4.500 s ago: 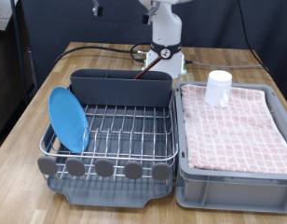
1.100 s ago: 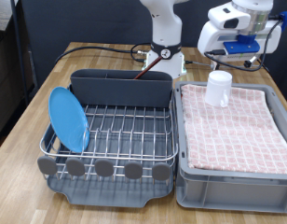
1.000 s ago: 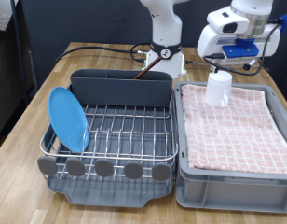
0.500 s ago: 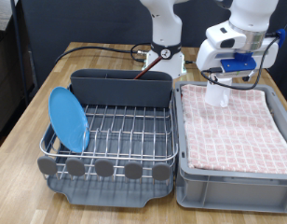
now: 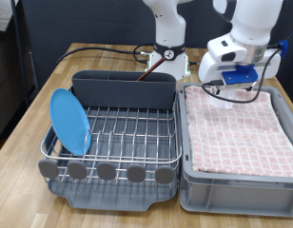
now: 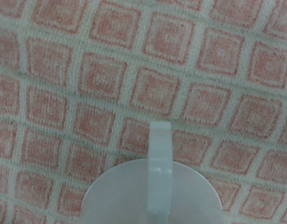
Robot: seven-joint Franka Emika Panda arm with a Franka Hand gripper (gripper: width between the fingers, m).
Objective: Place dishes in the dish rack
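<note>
Blue plate [image 5: 69,121] upright at left end of dish rack [image 5: 127,142], lower left of exterior view, wooden spoon [image 5: 146,71] in caddy at centre, gripper [image 5: 227,91] upper right, low over white mug [image 6: 153,191] on pink checked cloth [image 5: 242,133] in grey crate [image 5: 232,190], fingers fully open.

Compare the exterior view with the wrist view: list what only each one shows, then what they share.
Only the exterior view shows the end effector low over the grey crate, the dish rack with the blue plate standing in it at the view's left, the utensil caddy and the wooden table. Only the wrist view shows the white mug from above, its handle pointing away from the rim. Both show the pink checked cloth. In the exterior view the arm hides the mug's upper part.
</note>
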